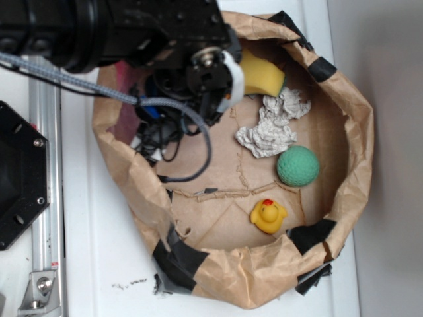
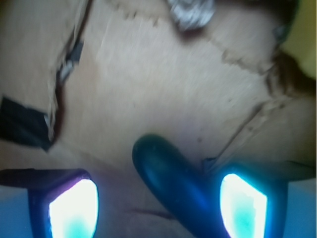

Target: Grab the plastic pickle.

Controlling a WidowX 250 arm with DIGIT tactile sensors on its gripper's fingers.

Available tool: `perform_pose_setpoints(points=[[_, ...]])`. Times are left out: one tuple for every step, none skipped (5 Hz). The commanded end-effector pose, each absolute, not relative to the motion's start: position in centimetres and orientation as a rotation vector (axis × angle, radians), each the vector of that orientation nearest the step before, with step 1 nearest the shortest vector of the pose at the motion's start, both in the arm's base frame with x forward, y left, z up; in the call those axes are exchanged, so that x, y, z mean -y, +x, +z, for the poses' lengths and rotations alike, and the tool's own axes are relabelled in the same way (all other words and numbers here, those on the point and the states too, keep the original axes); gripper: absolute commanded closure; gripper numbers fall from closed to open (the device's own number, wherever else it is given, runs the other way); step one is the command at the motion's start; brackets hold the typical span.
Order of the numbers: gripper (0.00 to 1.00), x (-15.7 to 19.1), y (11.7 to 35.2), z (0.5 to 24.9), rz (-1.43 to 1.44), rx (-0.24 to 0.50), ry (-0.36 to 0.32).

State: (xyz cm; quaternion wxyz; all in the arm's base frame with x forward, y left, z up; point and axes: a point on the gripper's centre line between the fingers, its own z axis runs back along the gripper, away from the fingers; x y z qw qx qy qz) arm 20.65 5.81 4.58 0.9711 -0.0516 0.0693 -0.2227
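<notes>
Brown paper everywhere: a crumpled paper nest (image 1: 360,125), patched with black tape (image 1: 310,236), fills the exterior view on a white table (image 1: 99,264). The arm (image 1: 99,26) comes in from the upper left of the frame and hangs over the nest's left half, cables (image 1: 192,132) trailing beneath it. From this view the gripper itself is hidden under the arm's body, and so is the pickle.

Over to the wrist view, and there it is: the pickle (image 2: 166,181), dark teal and smooth, lies at the bottom centre of the frame on the paper floor, running from the centre down toward the lower right. The gripper (image 2: 158,208) is spread wide, with one glowing finger (image 2: 74,210) at lower left and the other (image 2: 242,206) at lower right. The pickle sits between them, close against the right finger and well apart from the left one. Whether it touches the right finger, I can't tell.

Back in the exterior view, the rest of the nest: a yellow sponge (image 1: 261,74) at the top, just right of the arm; a crumpled grey wad (image 1: 271,129) below it; a green ball (image 1: 298,166) at centre right; a yellow duck (image 1: 268,215) lower down, near the nest's bottom wall.
</notes>
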Motion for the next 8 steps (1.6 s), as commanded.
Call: perform_pose_setpoints(points=[[0.00, -6.5, 21.2, 3.5, -0.410, -0.211, -0.009], [0.00, -6.6, 22.1, 0.1, -0.414, -0.340, 0.088], [0.00, -6.3, 21.2, 0.1, -0.436, -0.332, 0.137], [0.00, -6.2, 20.8, 0.6, -0.435, -0.290, 0.173], [0.00, -6.7, 21.0, 0.7, -0.379, -0.252, 0.187], [1.00, -6.9, 21.1, 0.8, -0.343, -0.237, 0.150], [1.00, -7.3, 21.2, 2.7, -0.286, -0.205, 0.050], [1.00, -7.2, 22.0, 6.7, -0.209, -0.131, -0.039]])
